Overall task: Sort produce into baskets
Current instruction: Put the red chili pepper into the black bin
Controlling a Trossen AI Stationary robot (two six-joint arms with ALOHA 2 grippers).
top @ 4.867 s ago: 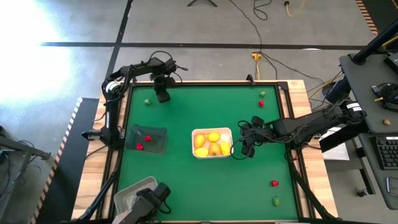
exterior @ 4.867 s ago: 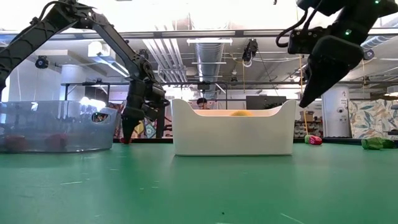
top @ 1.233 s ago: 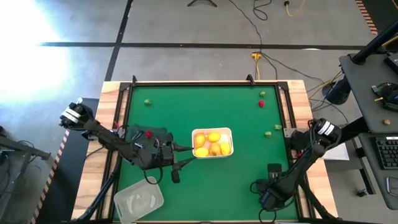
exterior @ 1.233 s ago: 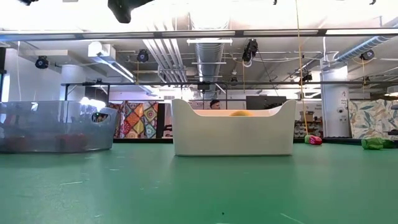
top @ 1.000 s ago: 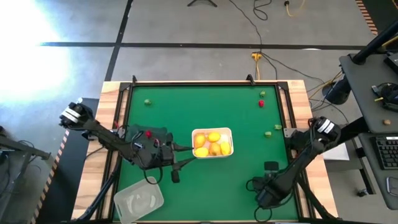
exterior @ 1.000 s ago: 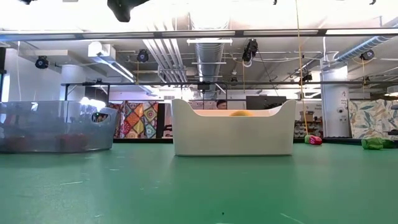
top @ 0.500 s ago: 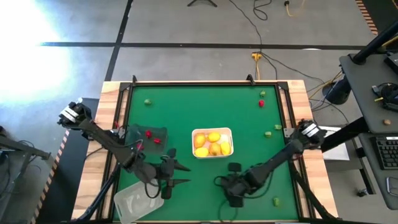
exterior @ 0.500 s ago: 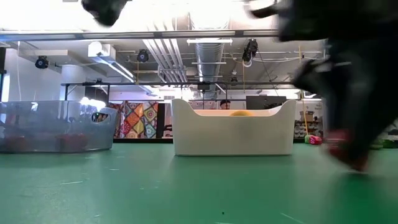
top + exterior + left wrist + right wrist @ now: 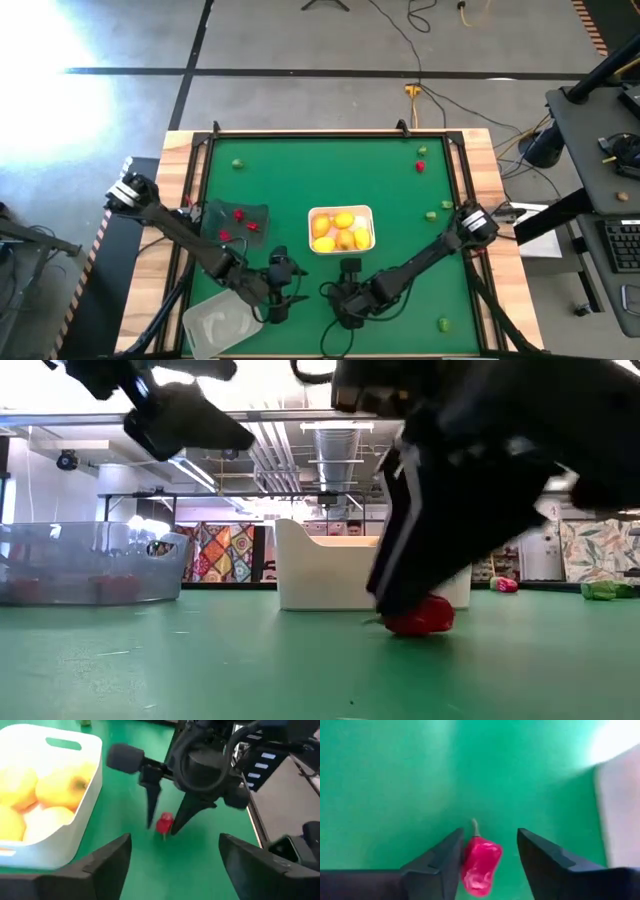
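Observation:
A small red piece of produce (image 9: pixel 480 862) lies on the green table near its front edge; the low view shows the red piece (image 9: pixel 420 617) resting on the mat. My right gripper (image 9: pixel 490 835) points down over it, open, one finger on either side. My left gripper (image 9: pixel 172 870) hovers open just left of it, empty, and shows in the high view (image 9: pixel 280 298). The white basket (image 9: pixel 342 212) holds several yellow fruits. The dark see-through basket (image 9: pixel 258 212) holds red pieces. The clear basket (image 9: pixel 205 318) sits at the near left. My right gripper comes from above with its open fingers astride the red piece, which lies on the table. The piece sits close against one finger (image 9: pixel 451 862); whether it touches that finger, I cannot tell.
Loose green pieces lie at the far left (image 9: pixel 237 163), at the right edge (image 9: pixel 431 214) and at the near right (image 9: pixel 444 323). A red piece (image 9: pixel 421 166) with a green one beside it lies at the far right. The wooden table rim (image 9: pixel 480 170) surrounds the mat.
My right gripper has swept from the table's near right corner toward the left along the near edge, bringing the red piece, and come down; the piece now rests on the mat. My left gripper has moved from beside the dark basket toward the near edge.

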